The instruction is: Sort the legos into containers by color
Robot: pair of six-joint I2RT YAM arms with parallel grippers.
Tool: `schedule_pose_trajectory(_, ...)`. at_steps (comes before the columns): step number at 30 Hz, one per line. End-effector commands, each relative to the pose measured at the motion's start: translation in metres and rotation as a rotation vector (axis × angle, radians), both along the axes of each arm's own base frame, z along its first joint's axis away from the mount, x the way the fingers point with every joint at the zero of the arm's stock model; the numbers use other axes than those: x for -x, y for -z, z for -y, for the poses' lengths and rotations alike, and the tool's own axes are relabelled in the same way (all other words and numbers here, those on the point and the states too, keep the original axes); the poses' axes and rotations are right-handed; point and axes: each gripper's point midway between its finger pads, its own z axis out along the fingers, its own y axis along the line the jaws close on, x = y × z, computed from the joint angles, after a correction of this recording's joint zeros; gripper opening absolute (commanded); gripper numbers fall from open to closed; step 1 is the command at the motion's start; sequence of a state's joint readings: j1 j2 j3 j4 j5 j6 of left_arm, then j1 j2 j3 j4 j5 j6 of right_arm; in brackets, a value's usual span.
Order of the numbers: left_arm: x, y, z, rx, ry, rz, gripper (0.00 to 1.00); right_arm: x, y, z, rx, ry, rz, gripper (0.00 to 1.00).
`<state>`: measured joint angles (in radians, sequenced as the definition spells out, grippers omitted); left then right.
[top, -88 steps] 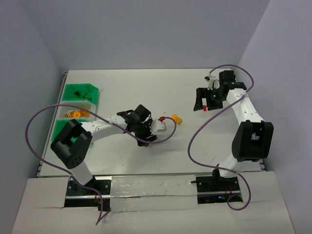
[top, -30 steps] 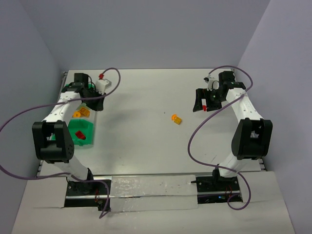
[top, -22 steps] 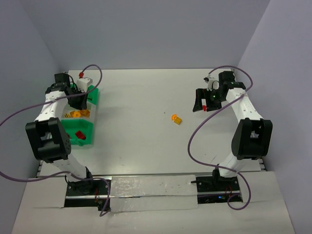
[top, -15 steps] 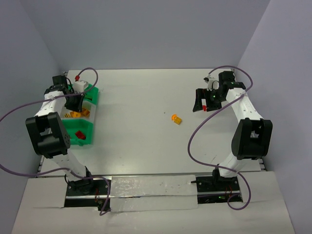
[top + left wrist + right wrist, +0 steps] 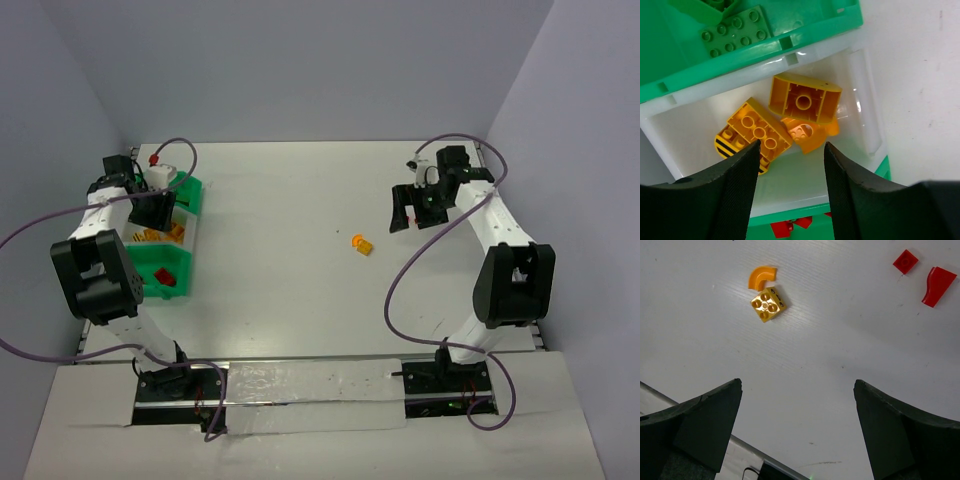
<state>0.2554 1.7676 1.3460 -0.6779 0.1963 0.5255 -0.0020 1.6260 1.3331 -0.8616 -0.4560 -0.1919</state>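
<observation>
The left gripper [image 5: 791,148] hangs partly open over the white bin [image 5: 863,125] and holds nothing. Orange bricks [image 5: 802,97] lie in that bin just below it. Green bricks [image 5: 735,30] sit in the green bin [image 5: 805,37] at 12 o'clock, and red bricks [image 5: 790,226] show at 6 o'clock. The right gripper [image 5: 797,386] stands wide open and empty above the table [image 5: 840,365]. A yellow brick [image 5: 768,304] and an orange curved piece [image 5: 761,277] lie at 11 o'clock, and two red pieces [image 5: 938,286] at 1 o'clock.
</observation>
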Motion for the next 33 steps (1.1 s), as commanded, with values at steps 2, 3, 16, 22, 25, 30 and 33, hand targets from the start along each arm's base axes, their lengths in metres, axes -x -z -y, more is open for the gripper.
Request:
schedule_pose_trajectory(2, -0.013, -0.055, 0.039, 0.142, 0.101, 0.157, 0.60, 0.004, -0.001, -0.017, 0.089, -0.085, 0.046, 1.00)
schedule_pose_trajectory(3, -0.013, -0.059, 0.053, 0.162, 0.134, 0.167, 0.60, 0.005, 0.000, -0.018, 0.095, -0.089, 0.048, 1.00)
schedule_pose_trajectory(16, -0.007, -0.116, 0.212, 0.538, 0.425, 0.239, 0.61, 0.008, 0.048, -0.068, 0.168, -0.290, -0.002, 0.98)
schedule_pose_trajectory(22, 0.002, -0.137, 0.231, 0.626, 0.467, 0.263, 0.62, -0.017, 0.083, -0.076, 0.217, -0.357, -0.031, 0.97)
schedule_pose_trajectory(25, 0.005, -0.137, 0.231, 0.624, 0.461, 0.272, 0.62, -0.024, 0.098, -0.080, 0.253, -0.401, -0.031, 0.97)
schedule_pose_trajectory(30, 0.008, -0.134, 0.229, 0.614, 0.460, 0.272, 0.62, -0.031, 0.106, -0.084, 0.283, -0.450, -0.020, 0.92)
schedule_pose_trajectory(33, 0.008, -0.133, 0.229, 0.611, 0.458, 0.274, 0.62, -0.034, 0.107, -0.086, 0.299, -0.484, -0.009, 0.88)
